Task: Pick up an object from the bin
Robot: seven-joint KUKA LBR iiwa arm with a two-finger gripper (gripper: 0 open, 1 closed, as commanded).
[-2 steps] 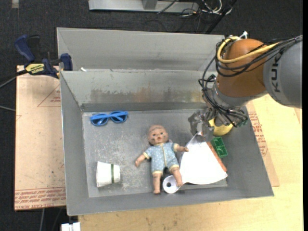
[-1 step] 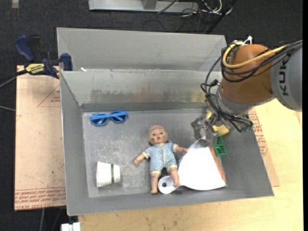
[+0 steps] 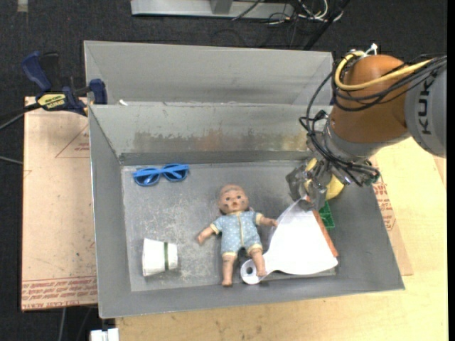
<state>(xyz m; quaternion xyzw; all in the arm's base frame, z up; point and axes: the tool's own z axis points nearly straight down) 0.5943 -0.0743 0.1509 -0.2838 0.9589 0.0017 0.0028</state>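
Pincer (image 3: pixel 306 194): right of centre in the frame, low in the right part of the grey metal bin (image 3: pixel 213 130), at the end of the arm (image 3: pixel 373 98) that enters from the upper right under an orange cover and a bundle of cables. State: cannot be told, apart or together, as the wrist and cables hide the tips. Nothing is seen clamped in it.

Camera view, contents of the bin:

1. White flat piece (image 3: pixel 302 251), rounded below and narrowing to a point above. It lies at the lower right of the bin floor. Its upper point is directly below the pincer, touching or just short of it; which cannot be told.
2. Green item (image 3: pixel 325 217) and orange strip (image 3: pixel 330 244), along the right edge of the white flat piece and partly under it.
3. Yellow item (image 3: pixel 335 188), just right of the pincer, kind unclear.
4. Doll (image 3: pixel 236 231), pale blue suit, on its back at the centre of the floor, head toward the back wall, one arm reaching toward the white flat piece.
5. White ring (image 3: pixel 249 272), beside the doll's foot and touching the lower left edge of the white flat piece.
6. Blue sunglasses (image 3: pixel 161 174), upper left of the floor, near the back wall.
7. White cup (image 3: pixel 158 256) with a green band, on its side, lower left, well apart from the pincer.
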